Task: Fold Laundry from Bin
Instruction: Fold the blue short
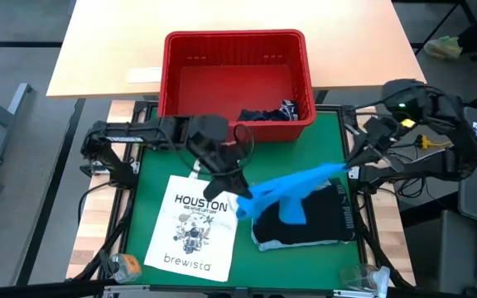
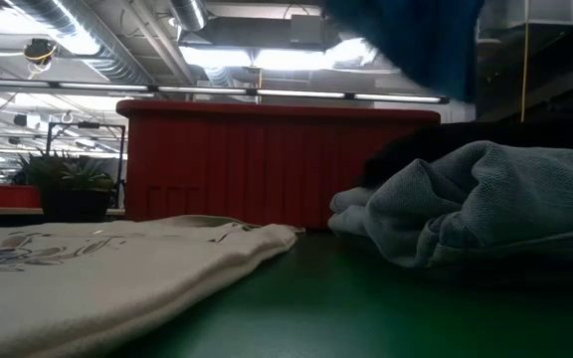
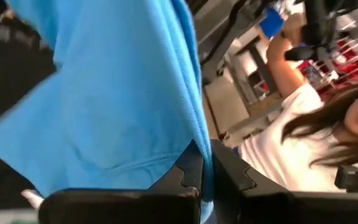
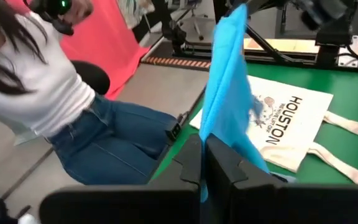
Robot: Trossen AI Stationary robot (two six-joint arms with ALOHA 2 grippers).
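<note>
high view shows the left gripper (image 1: 240,201) pinched shut on one end of the bright blue garment (image 1: 292,192). the right gripper (image 1: 348,171) is pinched shut on the other end. the blue cloth hangs stretched between them, up off the green table (image 1: 151,165).

right under the cloth lies a dark garment (image 1: 305,219), flat, with a light grey-blue edge showing. just beside the left gripper, on its outer side, lies the white tote bag (image 1: 193,228) with its handles. past both grippers, farther from the near edge, sits the red bin (image 1: 237,81). a dark navy garment (image 1: 265,116) is still inside it, in the corner nearer the right gripper. beyond the table a person in a white top (image 4: 39,81) shows in the wrist views.

the step looks like spreading the blue piece out before folding it. next, i think both grippers need to pull apart a bit more so the cloth goes smooth, then go down together and lay it flat. the cloth looks twisted, so it may bunch up.
</note>
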